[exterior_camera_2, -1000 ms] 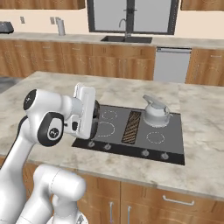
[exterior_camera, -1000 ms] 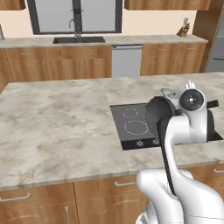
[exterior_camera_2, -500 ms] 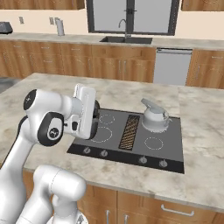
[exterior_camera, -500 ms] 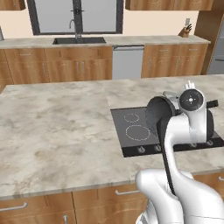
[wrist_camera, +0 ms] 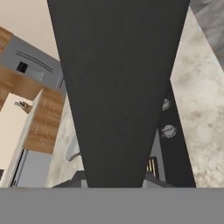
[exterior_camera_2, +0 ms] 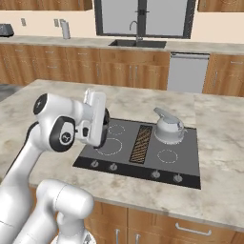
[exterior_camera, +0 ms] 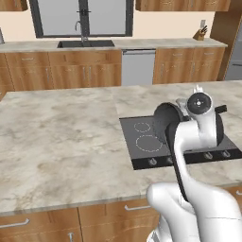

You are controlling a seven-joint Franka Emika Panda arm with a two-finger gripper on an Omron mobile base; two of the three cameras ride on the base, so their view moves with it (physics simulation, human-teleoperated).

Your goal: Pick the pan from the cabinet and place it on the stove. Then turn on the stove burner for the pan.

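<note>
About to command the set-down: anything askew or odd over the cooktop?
The round dark frying pan is held on edge, not level, above the flat black glass cooktop. The silver-white kettle sits upright on a rear burner. Nothing spilled.

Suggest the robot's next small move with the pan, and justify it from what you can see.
Probably lower the pan and level it onto the near left ring of the stove. The hand grips its handle and holds it on edge just above the glass; the kettle occupies a burner on the far right.
</note>
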